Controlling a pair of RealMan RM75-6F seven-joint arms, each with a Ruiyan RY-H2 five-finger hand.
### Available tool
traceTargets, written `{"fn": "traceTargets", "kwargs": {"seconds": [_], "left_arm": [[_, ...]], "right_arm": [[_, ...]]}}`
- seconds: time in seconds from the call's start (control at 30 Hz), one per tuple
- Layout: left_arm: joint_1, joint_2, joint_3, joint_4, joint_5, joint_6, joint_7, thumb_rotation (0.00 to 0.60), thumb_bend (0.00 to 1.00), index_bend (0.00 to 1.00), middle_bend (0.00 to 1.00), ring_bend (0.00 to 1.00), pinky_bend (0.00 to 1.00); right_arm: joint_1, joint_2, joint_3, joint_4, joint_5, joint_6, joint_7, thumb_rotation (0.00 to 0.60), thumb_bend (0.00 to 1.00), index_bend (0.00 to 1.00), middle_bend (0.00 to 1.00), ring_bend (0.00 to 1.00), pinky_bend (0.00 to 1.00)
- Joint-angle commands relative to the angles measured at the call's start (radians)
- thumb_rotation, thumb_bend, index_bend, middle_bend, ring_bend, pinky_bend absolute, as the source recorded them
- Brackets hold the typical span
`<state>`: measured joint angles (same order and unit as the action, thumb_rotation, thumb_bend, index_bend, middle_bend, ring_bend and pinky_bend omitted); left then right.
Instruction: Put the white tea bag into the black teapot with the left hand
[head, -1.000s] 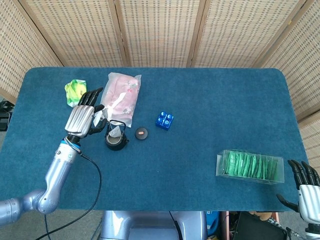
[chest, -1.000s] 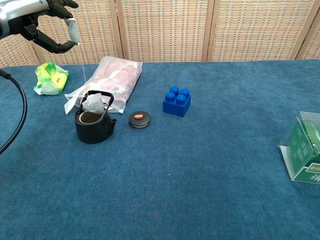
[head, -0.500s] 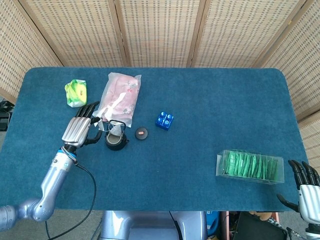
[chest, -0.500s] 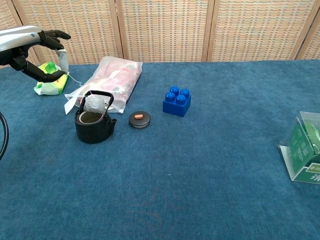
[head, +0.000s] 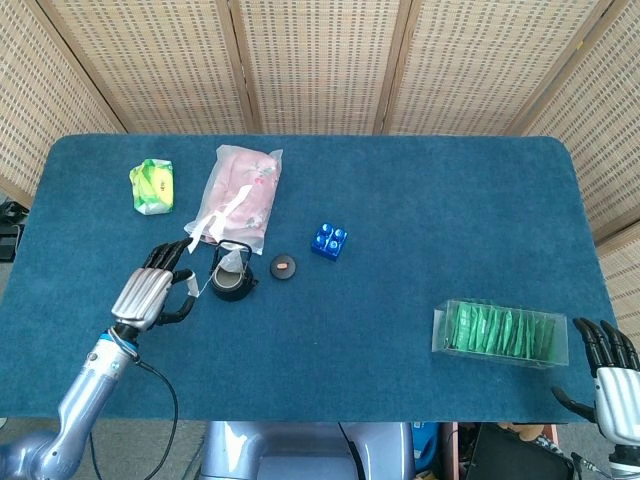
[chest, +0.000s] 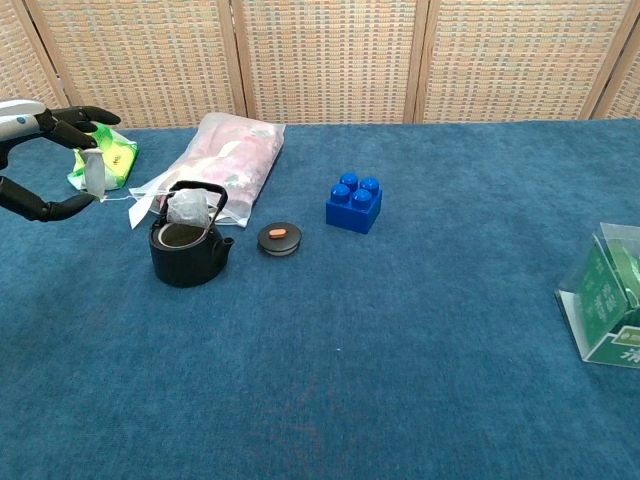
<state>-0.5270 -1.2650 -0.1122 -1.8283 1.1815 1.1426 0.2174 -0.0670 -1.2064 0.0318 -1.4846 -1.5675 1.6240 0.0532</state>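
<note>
1. Desk (head: 420, 200): a blue cloth-covered surface that carries every item; woven screens stand behind it.
2. Pink bag (head: 240, 195): lies flat just behind the teapot, its near corner close to the teapot handle. It does not block the teapot mouth.
3. Box of green packets (head: 500, 332): clear-walled, near the right front edge, well apart from the work area.
4. Left robot hand (chest: 45, 160): held left of the teapot, above the desk. It pinches the small paper tag (chest: 95, 172) of the tea bag between thumb and finger, the other fingers close together. A thin string runs from the tag toward the teapot.
5. Right robot hand (head: 612, 375): at the right front corner, fingers apart, holding nothing.
6. Black teapot (chest: 188, 245): upright, uncovered, handle raised.
7. Green-yellow packet (head: 152, 185): near the left back of the desk, out of the way.
8. Blue block (chest: 353, 203): right of the teapot, apart from it.
9. White tea bag (chest: 187, 207): sits at the back edge of the teapot mouth under the handle, its top above the rim. It still has to go down into the teapot before the tag is released.
10. Teapot lid (chest: 279, 238): lies just right of the teapot.
</note>
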Motion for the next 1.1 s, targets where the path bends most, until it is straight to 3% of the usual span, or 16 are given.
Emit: {"fn": "traceTargets", "kwargs": {"seconds": [0.03, 0.13, 0.53, 0.57, 0.67, 0.77, 1.1], "left_arm": [[0.017, 0.006, 0.02, -0.01, 0.02, 0.01, -0.007, 0.6, 0.46, 0.61, 0.03, 0.0, 0.0], [0.052, 0.016, 0.057, -0.017, 0.038, 0.029, -0.015, 0.6, 0.46, 0.61, 0.03, 0.0, 0.0], [0.1, 0.0, 0.089, 0.029, 0.019, 0.021, -0.038, 0.6, 0.46, 0.6, 0.02, 0.0, 0.0], [0.1, 0.002, 0.092, 0.031, 0.02, 0.017, -0.03, 0.6, 0.46, 0.57, 0.02, 0.0, 0.0], [0.097, 0.007, 0.095, 0.026, 0.016, 0.005, -0.008, 0.6, 0.44, 0.37, 0.0, 0.0, 0.0], [0.096, 0.006, 0.091, 0.023, 0.016, 0.005, 0.003, 0.6, 0.38, 0.22, 0.0, 0.0, 0.0], [0.1, 0.005, 0.086, 0.024, 0.029, 0.032, 0.067, 0.6, 0.36, 0.2, 0.0, 0.0, 0.0]], "right_arm": [[0.002, -0.001, 0.0, 0.0, -0.001, -0.001, 0.0, 0.6, 0.01, 0.12, 0.2, 0.08, 0.16], [0.004, -0.002, 0.0, 0.002, 0.001, -0.007, 0.001, 0.6, 0.01, 0.12, 0.2, 0.08, 0.16], [0.01, 0.0, 0.001, 0.003, -0.003, -0.009, 0.003, 0.6, 0.01, 0.12, 0.2, 0.08, 0.16], [0.01, -0.001, 0.001, 0.003, -0.003, -0.01, 0.002, 0.6, 0.01, 0.12, 0.2, 0.08, 0.16], [0.009, -0.001, 0.0, 0.002, -0.003, -0.008, 0.0, 0.6, 0.01, 0.12, 0.2, 0.08, 0.16], [0.007, -0.001, 0.0, 0.001, -0.001, -0.006, -0.001, 0.6, 0.01, 0.12, 0.2, 0.08, 0.16], [0.004, 0.001, -0.001, 0.003, 0.0, -0.002, 0.001, 0.6, 0.01, 0.12, 0.2, 0.08, 0.16]]}}
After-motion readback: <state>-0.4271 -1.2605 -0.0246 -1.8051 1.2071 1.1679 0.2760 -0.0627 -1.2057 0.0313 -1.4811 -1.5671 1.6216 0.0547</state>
